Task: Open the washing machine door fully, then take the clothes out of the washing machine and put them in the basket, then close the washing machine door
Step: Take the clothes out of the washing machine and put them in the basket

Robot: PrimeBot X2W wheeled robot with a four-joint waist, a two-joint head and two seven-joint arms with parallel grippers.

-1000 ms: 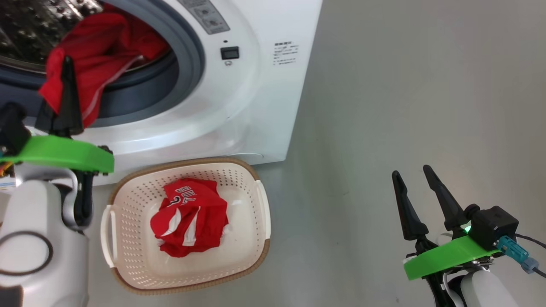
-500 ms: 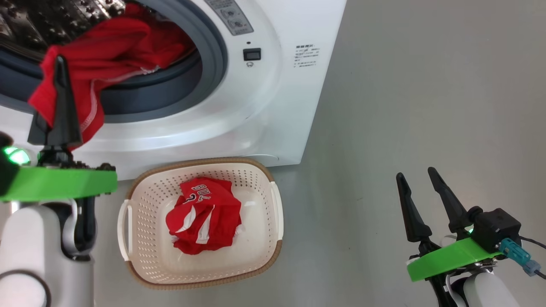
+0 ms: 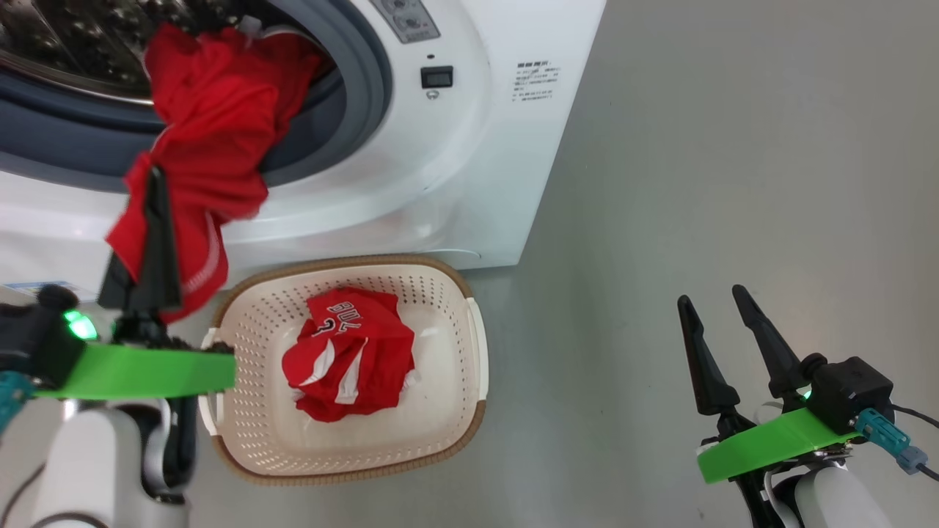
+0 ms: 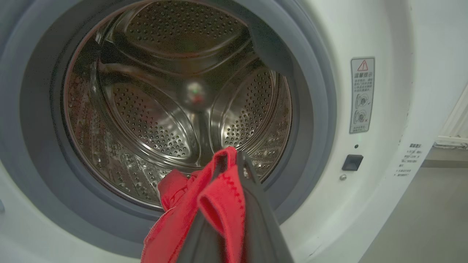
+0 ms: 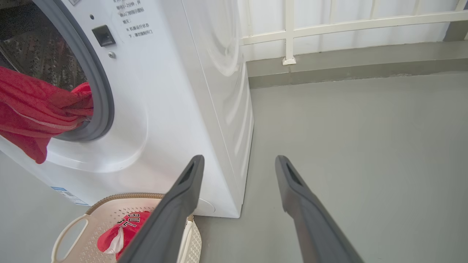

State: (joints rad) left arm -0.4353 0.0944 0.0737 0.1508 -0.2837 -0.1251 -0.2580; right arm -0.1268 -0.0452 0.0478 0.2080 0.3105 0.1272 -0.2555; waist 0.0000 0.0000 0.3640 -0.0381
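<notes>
The white washing machine (image 3: 455,169) fills the upper left of the head view, its steel drum (image 4: 175,102) bare inside. A red garment (image 3: 209,139) trails out over the grey gasket (image 3: 367,88) and down the front. My left gripper (image 3: 154,180) is shut on its lower end, red fabric (image 4: 219,197) pinched between the fingers. Below stands the cream basket (image 3: 440,433) with another red garment (image 3: 352,363) with white lettering in it. Over the floor at lower right, my right gripper (image 3: 711,297) is open and holds nothing. The door is out of view.
Bare grey floor (image 3: 719,161) stretches right of the machine. A white railing (image 5: 329,25) and a low kerb run behind the machine. The basket (image 5: 84,226) sits close against the machine's front.
My left gripper has drawn the red garment out of the drum, level toward the basket. The head camera shifted. The right gripper stays still and open.
</notes>
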